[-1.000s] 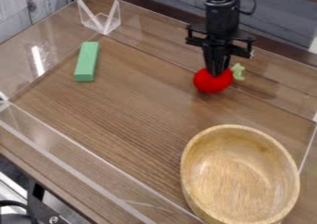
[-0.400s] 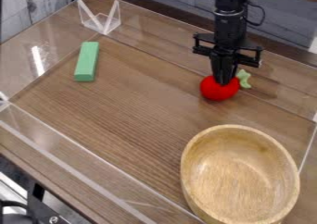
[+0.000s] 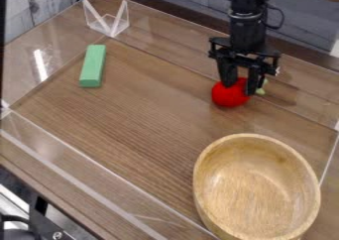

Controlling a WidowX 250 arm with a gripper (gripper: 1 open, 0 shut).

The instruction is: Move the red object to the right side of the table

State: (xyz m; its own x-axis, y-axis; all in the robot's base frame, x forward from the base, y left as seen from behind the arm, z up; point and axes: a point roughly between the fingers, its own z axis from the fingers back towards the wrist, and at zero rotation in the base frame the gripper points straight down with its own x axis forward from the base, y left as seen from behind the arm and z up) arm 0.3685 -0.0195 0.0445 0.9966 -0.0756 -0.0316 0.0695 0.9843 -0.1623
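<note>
The red object [image 3: 231, 94], a small round toy fruit with a green leaf, rests on the brown wood-grain table [image 3: 139, 130] towards its far right. My black gripper [image 3: 244, 82] points straight down just above it. The jaws are open and stand to either side of the fruit's top. Its green leaf peeks out at the right, behind one finger.
A green rectangular block [image 3: 93, 64] lies at the far left. A round light wooden bowl [image 3: 259, 187] sits at the near right. Low clear acrylic walls [image 3: 54, 145] border the tabletop, with a folded clear piece [image 3: 106, 20] at the back left corner.
The gripper carried the red object a little to the right and down, then opened its jaws. The fruit now sits on the table, let go.
</note>
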